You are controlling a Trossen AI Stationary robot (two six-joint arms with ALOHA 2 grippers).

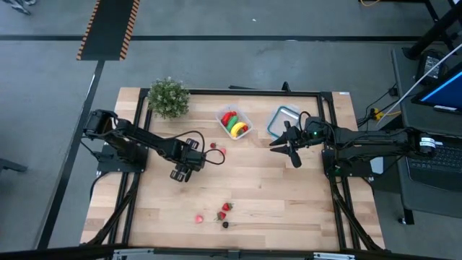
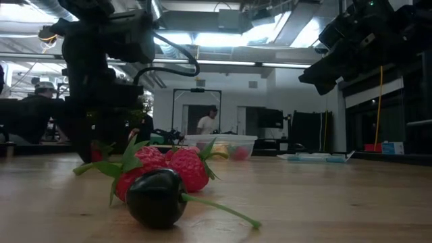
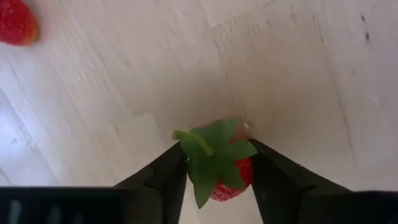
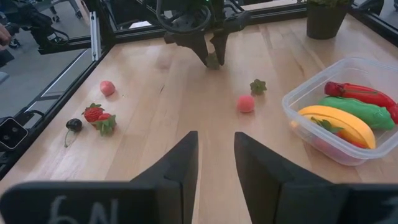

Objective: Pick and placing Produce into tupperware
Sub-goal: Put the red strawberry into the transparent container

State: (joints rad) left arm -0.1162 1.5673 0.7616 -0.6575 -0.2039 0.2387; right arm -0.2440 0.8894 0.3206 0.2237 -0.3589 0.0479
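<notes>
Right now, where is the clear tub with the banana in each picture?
High view: tub near the table's far edge, middle.
Low view: tub far off, centre.
Left wrist view: not in it.
Right wrist view: tub at the right edge.
Shared landmark: the yellow banana inside it.

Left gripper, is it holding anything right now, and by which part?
A strawberry sits between the left gripper's fingers, flanked on its sides below the green leafy cap; whether the grip is firm cannot be told.

The clear tupperware (image 1: pixel 234 121) sits at the table's far middle, holding a yellow banana (image 1: pixel 239 130), a green piece and a red pepper (image 1: pixel 228 117). A leafy strawberry (image 3: pixel 224 168) lies left of centre; more berries (image 1: pixel 224 210) cluster near the front edge.
</notes>
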